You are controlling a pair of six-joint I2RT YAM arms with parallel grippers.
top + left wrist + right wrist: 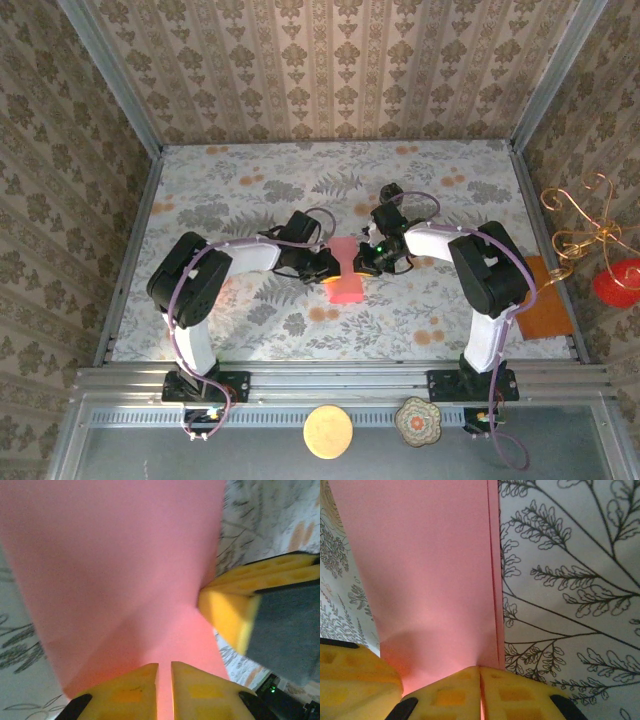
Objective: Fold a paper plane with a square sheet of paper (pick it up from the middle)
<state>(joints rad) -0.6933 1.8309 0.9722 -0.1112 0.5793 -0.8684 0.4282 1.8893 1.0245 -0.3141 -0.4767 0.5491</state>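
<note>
The salmon-pink square sheet of paper [347, 272] is folded into a narrow double-layered strip and held just above the floral table, not a pointed paper plane shape. My left gripper [328, 268] pinches its left side and my right gripper [362, 262] its right side. In the left wrist view the sheet [115, 570] runs up from my left gripper [165, 667], whose yellow fingers stand nearly together on it. In the right wrist view the two layers of the sheet [430, 570] lie slightly offset along the right edge, and my right gripper [480, 670] is shut on that edge.
A larger orange sheet [545, 300] lies at the table's right edge beside a gold wire ornament [585, 225] and a red object [617, 282]. A small dark object [390, 192] sits behind the right gripper. Two round items [328, 432] rest on the near rail.
</note>
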